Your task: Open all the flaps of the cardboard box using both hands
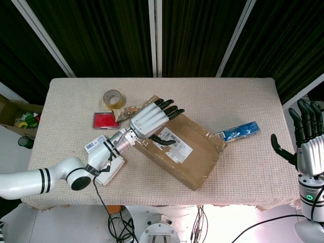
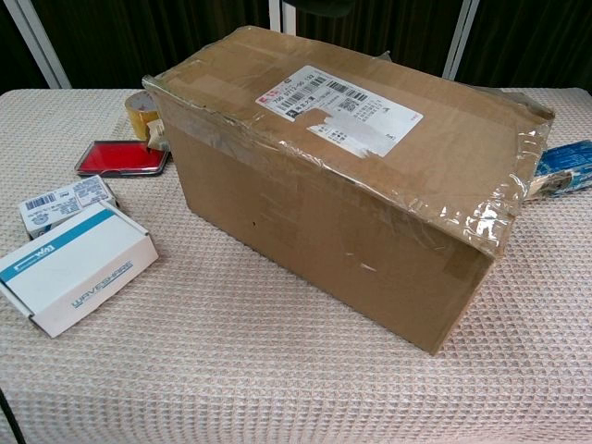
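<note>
Robot test lab, we judge: beige woven-cloth table [image 1: 238,96] backed at twelve o'clock by black curtains with white rails [image 1: 156,35]; loose black cables on the floor [image 1: 119,223] at six o'clock.

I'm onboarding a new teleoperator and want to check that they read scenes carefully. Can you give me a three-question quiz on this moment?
1. True or false: the flaps of the cardboard box are already folded open.
2. Which hand is over the box top? A) the left hand B) the right hand C) both
3. Fill in: the roll of tape lies on the table just behind the flat ____ case.

Key
1. False: the top is shut and taped.
2. A. The right hand is raised off the table's right edge, fingers apart, holding nothing.
3. Red.
</note>
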`<move>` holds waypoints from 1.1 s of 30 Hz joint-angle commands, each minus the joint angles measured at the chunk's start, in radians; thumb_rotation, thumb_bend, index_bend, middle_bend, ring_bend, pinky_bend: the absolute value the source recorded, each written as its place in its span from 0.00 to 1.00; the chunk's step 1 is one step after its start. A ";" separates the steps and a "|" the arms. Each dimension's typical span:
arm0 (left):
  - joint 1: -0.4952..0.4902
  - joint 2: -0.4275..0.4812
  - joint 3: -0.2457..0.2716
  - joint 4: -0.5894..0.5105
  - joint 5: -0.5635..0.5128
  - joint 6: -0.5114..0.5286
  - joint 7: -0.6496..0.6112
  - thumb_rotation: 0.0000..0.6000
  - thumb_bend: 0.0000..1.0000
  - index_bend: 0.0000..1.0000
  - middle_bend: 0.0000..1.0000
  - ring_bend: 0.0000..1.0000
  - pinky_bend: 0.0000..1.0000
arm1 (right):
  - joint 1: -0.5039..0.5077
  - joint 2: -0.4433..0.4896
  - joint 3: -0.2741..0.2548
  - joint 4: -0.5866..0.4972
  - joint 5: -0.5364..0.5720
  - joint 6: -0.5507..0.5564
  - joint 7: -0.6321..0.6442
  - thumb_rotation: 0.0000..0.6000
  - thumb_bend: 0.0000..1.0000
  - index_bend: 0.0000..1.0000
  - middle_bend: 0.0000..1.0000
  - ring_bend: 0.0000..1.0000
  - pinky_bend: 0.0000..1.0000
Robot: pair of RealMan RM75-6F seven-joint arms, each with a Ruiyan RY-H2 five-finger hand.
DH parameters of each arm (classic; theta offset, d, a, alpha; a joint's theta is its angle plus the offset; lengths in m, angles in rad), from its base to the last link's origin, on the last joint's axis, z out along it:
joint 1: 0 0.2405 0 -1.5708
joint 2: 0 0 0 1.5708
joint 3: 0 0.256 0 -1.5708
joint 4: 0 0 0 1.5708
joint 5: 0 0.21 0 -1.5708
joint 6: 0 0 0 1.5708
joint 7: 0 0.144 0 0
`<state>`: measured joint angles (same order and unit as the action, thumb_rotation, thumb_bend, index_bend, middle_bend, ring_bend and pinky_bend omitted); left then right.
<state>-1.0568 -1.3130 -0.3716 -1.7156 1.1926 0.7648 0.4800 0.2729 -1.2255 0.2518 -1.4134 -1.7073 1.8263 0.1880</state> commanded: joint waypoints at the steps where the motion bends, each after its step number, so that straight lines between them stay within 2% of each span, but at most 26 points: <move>1: -0.078 -0.049 -0.008 0.045 -0.110 -0.053 0.035 0.08 0.19 0.13 0.22 0.13 0.28 | 0.000 0.000 0.000 0.014 0.009 -0.004 0.016 1.00 0.36 0.00 0.00 0.00 0.00; 5: -0.122 -0.077 0.015 0.084 -0.154 -0.063 0.060 0.00 0.20 0.13 0.23 0.13 0.28 | 0.001 -0.004 -0.001 0.028 0.015 -0.005 0.029 1.00 0.36 0.00 0.00 0.00 0.00; 12: -0.188 -0.106 0.077 0.140 -0.201 -0.062 0.146 0.00 0.20 0.14 0.25 0.13 0.27 | 0.000 -0.011 0.000 0.043 0.025 0.001 0.041 1.00 0.36 0.00 0.00 0.00 0.00; 18: -0.221 -0.110 0.129 0.150 -0.202 -0.041 0.217 0.00 0.20 0.15 0.34 0.13 0.28 | -0.001 -0.018 0.010 0.047 0.045 0.004 0.049 1.00 0.36 0.00 0.00 0.00 0.00; 28: -0.230 -0.056 0.116 0.065 -0.262 -0.009 0.170 0.00 0.22 0.16 0.47 0.13 0.28 | 0.004 -0.028 0.009 0.061 0.053 -0.002 0.062 1.00 0.36 0.00 0.00 0.00 0.00; 33: -0.225 0.006 0.100 -0.015 -0.289 0.006 0.137 0.00 0.22 0.16 0.49 0.13 0.28 | 0.007 -0.032 0.009 0.059 0.051 -0.002 0.060 1.00 0.36 0.00 0.00 0.00 0.00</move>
<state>-1.2840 -1.3314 -0.2639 -1.7030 0.9167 0.7634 0.6312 0.2802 -1.2572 0.2608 -1.3545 -1.6561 1.8242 0.2483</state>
